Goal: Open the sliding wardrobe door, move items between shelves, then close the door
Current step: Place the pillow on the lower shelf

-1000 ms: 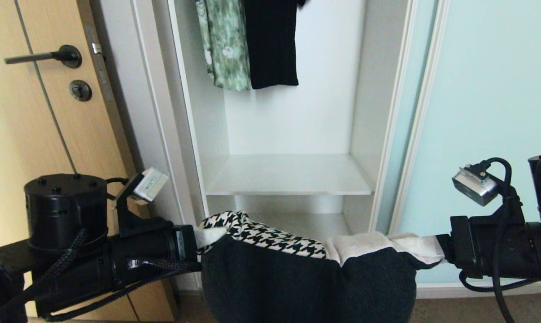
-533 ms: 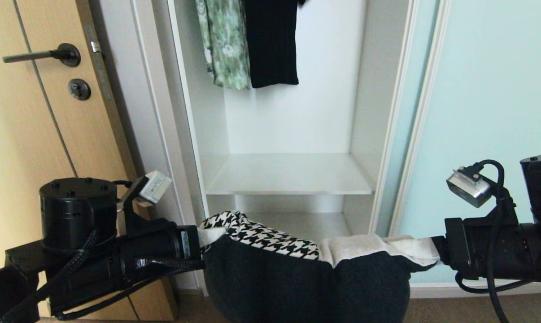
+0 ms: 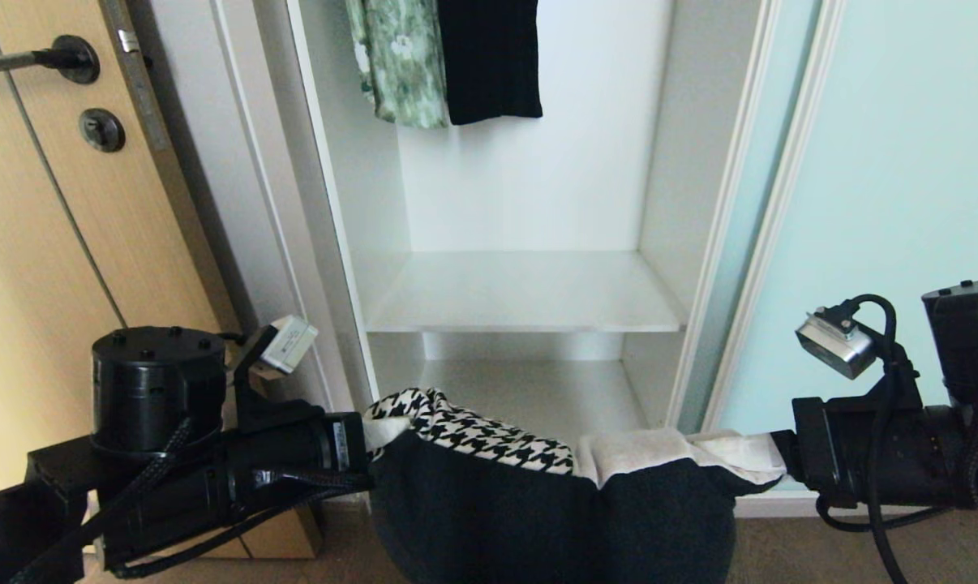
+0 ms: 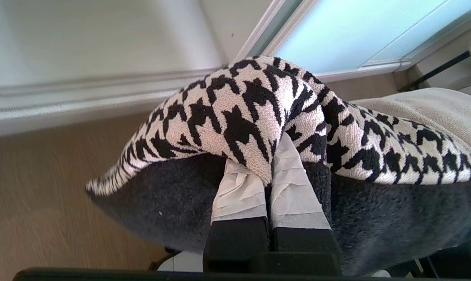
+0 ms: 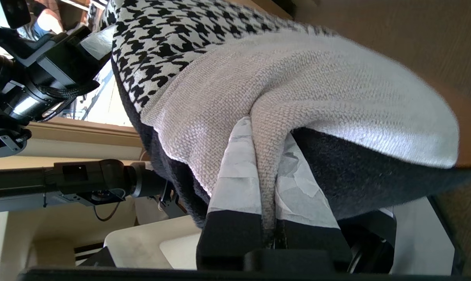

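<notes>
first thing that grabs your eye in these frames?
The cushion slung low in front of the open wardrobe: houndstooth and beige woven patches on one side, dark fleecy cloth on the other, pinched by the left gripper and the right gripper. Behind it sit two bare shelves; the sliding wardrobe door stands at right.

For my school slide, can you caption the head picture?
Both grippers hold a cushion before the open wardrobe's shelves.
</notes>
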`<state>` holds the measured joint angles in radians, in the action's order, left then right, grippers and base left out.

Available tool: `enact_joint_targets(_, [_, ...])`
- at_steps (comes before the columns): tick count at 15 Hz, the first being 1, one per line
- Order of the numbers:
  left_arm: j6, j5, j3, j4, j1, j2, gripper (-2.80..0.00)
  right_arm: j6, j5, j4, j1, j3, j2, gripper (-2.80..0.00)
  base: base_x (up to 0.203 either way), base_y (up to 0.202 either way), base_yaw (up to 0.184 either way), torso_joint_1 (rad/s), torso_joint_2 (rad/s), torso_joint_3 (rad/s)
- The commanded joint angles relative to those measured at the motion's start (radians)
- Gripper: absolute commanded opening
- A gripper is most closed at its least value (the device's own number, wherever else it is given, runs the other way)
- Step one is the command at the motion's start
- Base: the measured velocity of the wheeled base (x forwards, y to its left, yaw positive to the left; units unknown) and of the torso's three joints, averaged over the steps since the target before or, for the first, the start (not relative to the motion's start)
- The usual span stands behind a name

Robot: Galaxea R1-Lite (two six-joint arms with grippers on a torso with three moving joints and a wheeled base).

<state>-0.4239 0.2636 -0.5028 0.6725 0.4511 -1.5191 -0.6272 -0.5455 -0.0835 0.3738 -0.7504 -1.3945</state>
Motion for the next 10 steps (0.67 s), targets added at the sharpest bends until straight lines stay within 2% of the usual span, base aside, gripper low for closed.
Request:
enact_joint_targets(1, [-0.003, 0.002, 0.0, 0.004, 0.0, -0.01, -2.8, -0.003, -0.004, -0.002, 0.0, -0.001, -0.012, -2.8, 0.0, 0.0, 0.0, 0.002, 0.0, -0.196])
enact_joint_targets(10, [-0.007, 0.002, -0.012, 0.004, 0.0, -0.037, -2.8, -0.006, -0.002, -0.028, 0.0, 0.002, -0.022, -2.8, 0.0, 0.0, 0.0, 0.003, 0.0, -0.199])
